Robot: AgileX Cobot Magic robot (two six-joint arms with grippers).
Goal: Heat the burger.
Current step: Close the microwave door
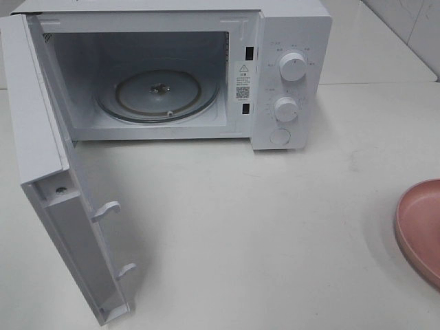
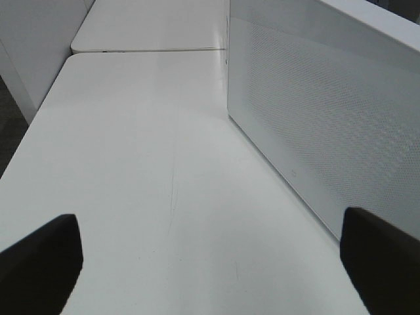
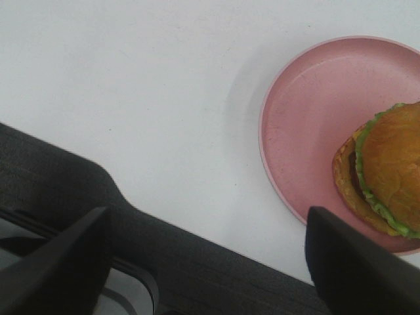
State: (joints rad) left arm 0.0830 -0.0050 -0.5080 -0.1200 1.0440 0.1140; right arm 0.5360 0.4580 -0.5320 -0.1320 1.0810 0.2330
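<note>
Clearly the burger (image 3: 387, 170) sits on its pink plate (image 3: 308, 111) nearer the right tool (image 3: 210, 262), whose jaws gape wide and empty; left tool (image 2: 210, 262) likewise wide.

Microwaves: 1 (image 1: 206, 69), white, door (image 1: 48, 172) swung open
Glass turntables: 1 (image 1: 158, 96), inside the cavity
Control knobs: 2, upper (image 1: 293, 67) and lower (image 1: 286, 108)
Round buttons under the knobs: 1 (image 1: 280, 137)
Door latch hooks: 2, (image 1: 106, 210) and (image 1: 126, 269)
Plates: 1, pink (image 3: 308, 105)
Burgers: 1 (image 3: 384, 170), on the plate
Grippers in view: 2, left (image 2: 210, 262) and right (image 3: 210, 262)
Tables: 1 (image 1: 275, 240), white
</note>
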